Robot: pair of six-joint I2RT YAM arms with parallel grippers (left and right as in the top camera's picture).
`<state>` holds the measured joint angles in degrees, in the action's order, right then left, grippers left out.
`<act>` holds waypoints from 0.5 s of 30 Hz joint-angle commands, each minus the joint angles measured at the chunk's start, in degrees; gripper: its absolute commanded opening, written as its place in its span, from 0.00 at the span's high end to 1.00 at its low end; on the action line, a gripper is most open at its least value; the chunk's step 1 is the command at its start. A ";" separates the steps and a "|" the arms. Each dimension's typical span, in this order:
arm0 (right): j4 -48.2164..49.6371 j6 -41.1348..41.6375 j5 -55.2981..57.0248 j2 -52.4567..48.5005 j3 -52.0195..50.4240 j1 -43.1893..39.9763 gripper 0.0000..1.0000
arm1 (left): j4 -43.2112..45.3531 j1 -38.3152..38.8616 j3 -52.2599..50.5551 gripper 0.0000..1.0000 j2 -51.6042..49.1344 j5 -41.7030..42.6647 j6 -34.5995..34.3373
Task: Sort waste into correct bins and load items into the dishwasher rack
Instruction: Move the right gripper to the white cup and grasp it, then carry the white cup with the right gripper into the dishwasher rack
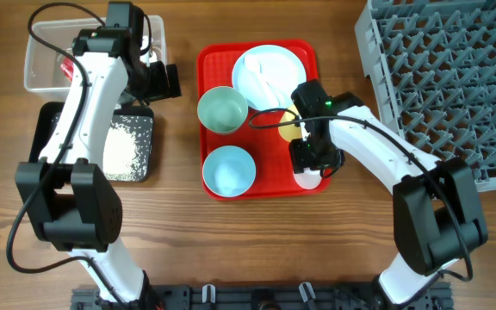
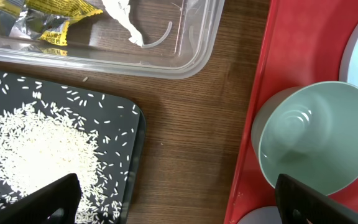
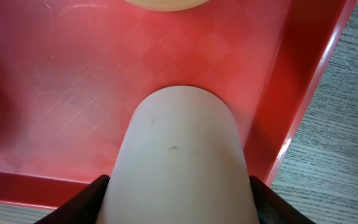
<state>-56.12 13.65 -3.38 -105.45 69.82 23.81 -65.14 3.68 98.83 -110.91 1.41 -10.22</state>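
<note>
My right gripper (image 1: 310,164) is shut on the white cup (image 1: 308,178) at the front right corner of the red tray (image 1: 213,60). In the right wrist view both fingers press the sides of the white cup (image 3: 179,149). The yellow cup (image 1: 289,120) is partly hidden by my right arm. A pale blue plate (image 1: 265,69) and two bowls (image 1: 222,109) (image 1: 229,170) sit on the red tray. My left gripper (image 2: 179,205) is open and empty over the wood between the black tray (image 2: 132,124) and a bowl (image 2: 316,137). The grey rack (image 1: 437,77) stands at the right.
The clear tub (image 1: 41,60) holds a red wrapper (image 1: 63,67), a yellow wrapper (image 2: 42,18) and a white tissue (image 2: 123,18). White rice grains (image 2: 36,149) lie heaped in the black tray (image 1: 123,146). The red tray's raised rim (image 3: 303,93) is right beside the white cup.
</note>
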 commanded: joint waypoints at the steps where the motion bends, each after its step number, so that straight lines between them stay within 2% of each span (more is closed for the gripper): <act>1: -2.82 -0.13 0.63 -1.05 1.62 -0.22 0.53 | 0.15 -0.37 -0.42 0.00 -0.66 0.46 -0.74; 6: -9.97 -1.57 0.81 -1.05 8.72 -0.26 0.59 | 0.15 -0.37 -0.42 0.00 -0.66 0.48 -0.74; 15: -23.76 -4.76 0.79 -0.76 23.30 -1.97 0.59 | 0.15 -0.37 -0.42 0.00 -0.66 0.48 -0.74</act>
<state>-77.54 10.79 -3.33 -105.78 88.33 22.98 -65.12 3.68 98.83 -110.91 1.41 -10.22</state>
